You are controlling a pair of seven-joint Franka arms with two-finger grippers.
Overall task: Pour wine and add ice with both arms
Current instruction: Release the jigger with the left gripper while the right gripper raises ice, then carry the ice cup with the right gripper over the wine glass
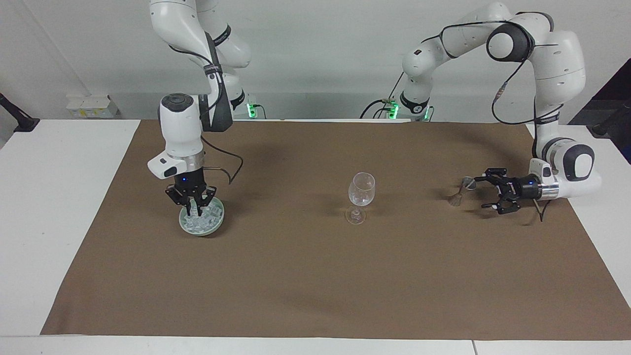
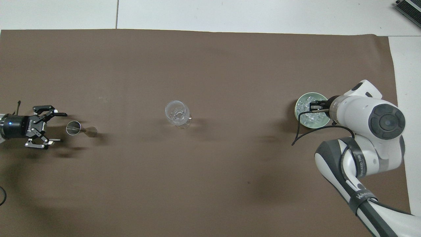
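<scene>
Two arms work over one brown cloth point(image 1: 315, 276) spread on the white counter point(image 1: 59, 197). I count one stemmed wine glass point(image 1: 361, 196) standing upright near the middle of the cloth, one small metal jigger point(image 1: 459, 192) and one pale green bowl point(image 1: 185, 225) heaped with ice point(image 1: 209, 214), too many little clear cubes to count.

Taking the wine glass as the landmark: the bowl sits well apart from it toward the right arm's end of the counter, and the jigger stands well apart from it toward the left arm's end, about level with it.

The right arm point(image 1: 180, 128) comes down nearly straight, wrist vertical, its tool point(image 1: 192, 209) pointing into the bowl with the fingertips slightly apart just above the cubes; whether a cube is caught between them I cannot tell.

The left arm point(image 1: 562, 74) arches high and folds back down, its forearm lying low and level above the cloth. Its tool point(image 1: 487, 195) points sideways at the jigger with the fingers spread wide, just beside the jigger and clear of it, gripping nothing.

The cloth runs bare from the glass toward its edge farthest from the robots, and between the glass and each of the two other things. The bowl and the jigger each sit well inside the cloth's short edges.
</scene>
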